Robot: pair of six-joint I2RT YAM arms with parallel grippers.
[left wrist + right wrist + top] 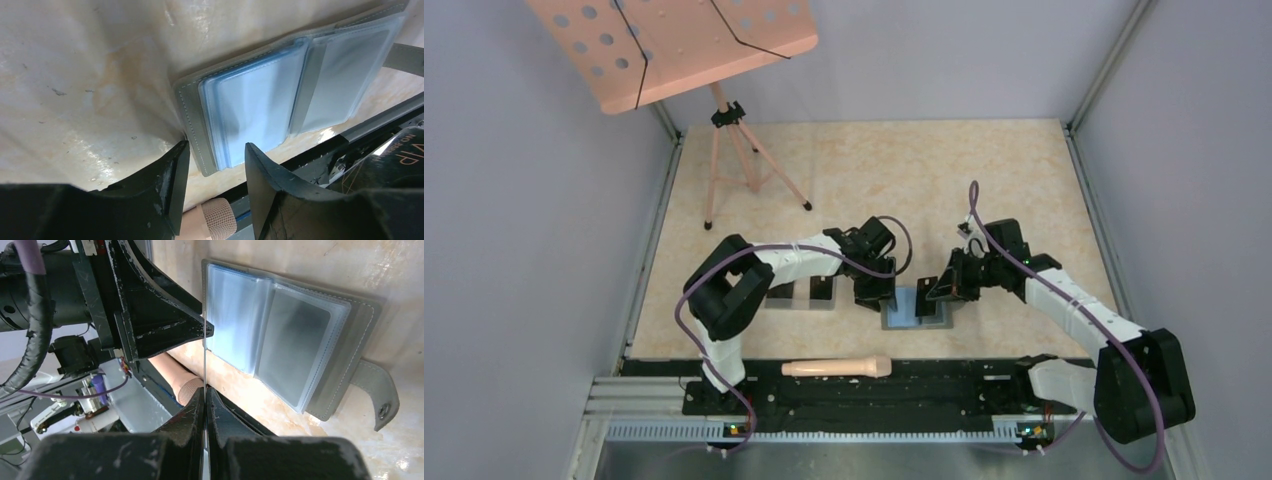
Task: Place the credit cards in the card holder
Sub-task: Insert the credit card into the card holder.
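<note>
Straddling the left edge of the flat gray folding card holder (260, 100), which is lying open on the beige surface (75, 75), the left fingers (170, 185) are standing partly apart, gripping nothing, probably to steady it. At the card holder's right side, the right fingers (192, 415) are pinching a thin black credit card (395, 165) edge-on, likely lining it up with the bluish sleeves (235, 315).

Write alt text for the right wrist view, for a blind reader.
The right pincer pinches a thin card, seen edge-on, its far end by the left edge of an open gray wallet. The wallet lies on a beige table, clear sleeves up, snap tab at right.
</note>
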